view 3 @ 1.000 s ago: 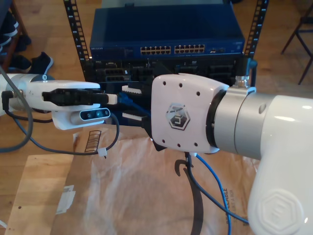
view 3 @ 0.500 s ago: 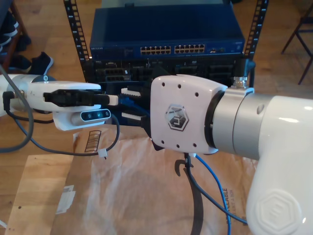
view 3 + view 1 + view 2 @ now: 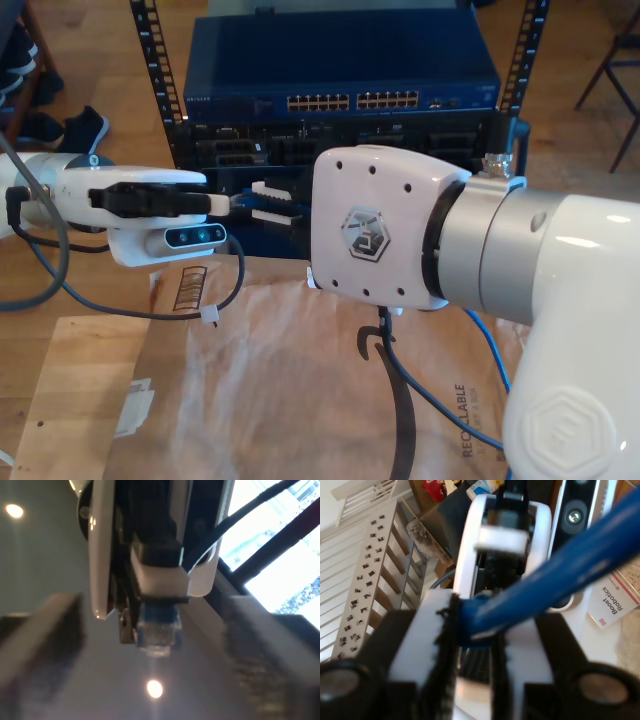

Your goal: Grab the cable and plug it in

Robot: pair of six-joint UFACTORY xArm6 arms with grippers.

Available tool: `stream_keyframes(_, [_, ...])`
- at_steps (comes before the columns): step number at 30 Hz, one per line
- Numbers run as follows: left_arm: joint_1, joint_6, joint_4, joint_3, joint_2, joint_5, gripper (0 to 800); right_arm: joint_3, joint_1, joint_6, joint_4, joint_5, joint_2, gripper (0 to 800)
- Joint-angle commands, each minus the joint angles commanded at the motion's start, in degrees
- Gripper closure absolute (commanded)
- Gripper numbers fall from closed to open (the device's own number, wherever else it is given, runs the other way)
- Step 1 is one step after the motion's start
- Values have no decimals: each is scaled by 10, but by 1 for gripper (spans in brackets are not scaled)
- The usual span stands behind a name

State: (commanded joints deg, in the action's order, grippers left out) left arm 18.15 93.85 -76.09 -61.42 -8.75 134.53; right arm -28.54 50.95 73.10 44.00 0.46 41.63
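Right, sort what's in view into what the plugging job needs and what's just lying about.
For the job:
the cable, clamped in my second gripper
its plug
my first gripper
blue switch with its ports

Lying about:
brown paper
shoes
chair

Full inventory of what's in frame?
thin Ethernet cable: 1, bright blue, clamped in my second gripper
boxy network switch: 1, dark blue, top of the rack
rack units: several, black, under the switch
paper sheet: 1, brown, on the table before the rack
shoes: several, dark, exterior view's upper left
my first gripper: 1, white and black, exterior view's left, open
my second gripper: 1, white pads, shut on the cable
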Motion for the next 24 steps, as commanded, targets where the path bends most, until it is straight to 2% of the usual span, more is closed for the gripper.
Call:
stream_keyframes(4, [18, -3, 0, -3, 3, -21, 5, 0, 0, 0, 1, -13, -13, 789])
stream_keyframes(7, [54, -5, 3, -4, 7, -96, 5, -4, -1, 0, -2, -50, -38, 793])
stream_keyframes(9, [82, -6, 18, -6, 7, -126, 5, -4, -6, 0, -4, -87, -54, 796])
stream_keyframes(12, [105, -7, 112, -32, 10, -130, 3, 4, -8, -3, -7, -170, -76, 798])
stream_keyframes(17, [132, -24, 287, -39, 67, -130, 3, 36, -35, -6, -19, -271, -107, 796])
stream_keyframes(22, [169, -117, 436, -18, 118, -130, 3, 77, -41, -90, -12, -455, -154, 789])
stream_keyframes(24, [187, -171, 479, -9, 135, -131, 3, 80, -38, -124, 14, -538, -190, 789])
